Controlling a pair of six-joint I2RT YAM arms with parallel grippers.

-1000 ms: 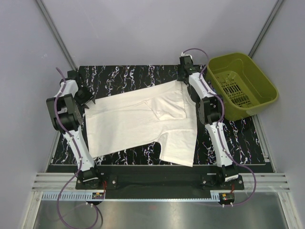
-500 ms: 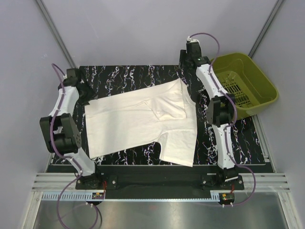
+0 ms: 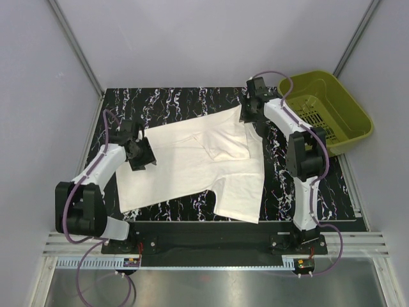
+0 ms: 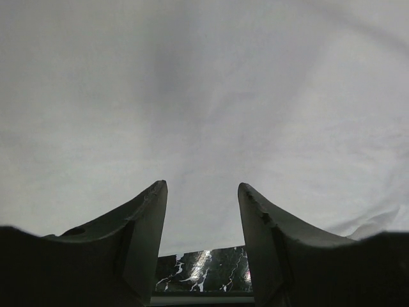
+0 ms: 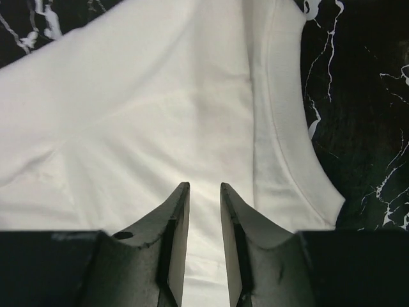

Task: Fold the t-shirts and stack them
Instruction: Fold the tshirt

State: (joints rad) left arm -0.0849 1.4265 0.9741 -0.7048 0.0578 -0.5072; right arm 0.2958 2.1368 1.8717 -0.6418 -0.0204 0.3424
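Off-white short-sleeved cloth t-shirt (image 3: 192, 160): both arms now on it, fold not begun.
You have swung the left gripper (image 4: 202, 187) in over its left edge, jaws apart. The right gripper (image 5: 204, 185) has risen over the shirt's far right corner, jaws narrowly apart, nothing clamped. The shirt lies flat on the black marbled table (image 3: 160, 99).

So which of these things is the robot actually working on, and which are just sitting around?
In the job: off-white t-shirt; left tool and right tool, both over it.
Just lying about: green basket at the far right; black marbled tabletop.
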